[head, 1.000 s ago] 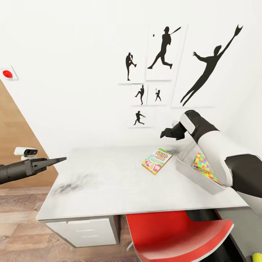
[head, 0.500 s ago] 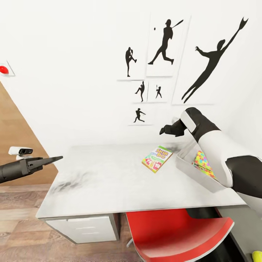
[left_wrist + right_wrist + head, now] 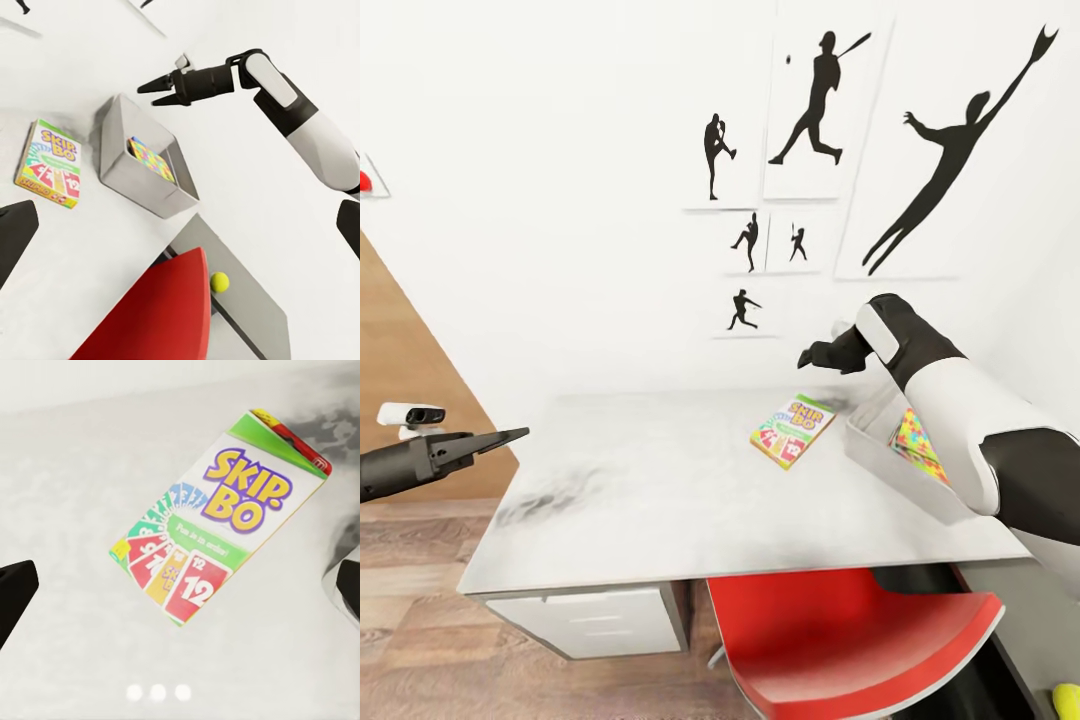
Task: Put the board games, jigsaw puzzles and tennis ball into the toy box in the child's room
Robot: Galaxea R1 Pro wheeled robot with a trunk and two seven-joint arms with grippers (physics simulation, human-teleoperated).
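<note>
The Skip-Bo board game [image 3: 792,431] [image 3: 221,529] lies flat on the white table [image 3: 660,500], just left of the grey toy box [image 3: 885,462] [image 3: 139,176]. One jigsaw puzzle [image 3: 918,445] [image 3: 150,159] rests inside the box. My right gripper [image 3: 807,361] [image 3: 156,88] hovers open above the table's far side, over the Skip-Bo, holding nothing. Off the table's left end my left gripper [image 3: 510,436] is open and empty. The tennis ball [image 3: 219,281] [image 3: 1068,697] lies on a lower grey surface beside the chair.
A red chair [image 3: 840,640] is pushed under the table's front edge, next to the white drawer unit [image 3: 595,620]. Black silhouette pictures [image 3: 815,110] hang on the wall behind. Wooden floor [image 3: 410,600] and a brown panel lie to the left.
The head view has shifted a little, so the wall pictures sit higher in the picture. Both arms keep nearly the same pose and both grippers stay open and empty.
</note>
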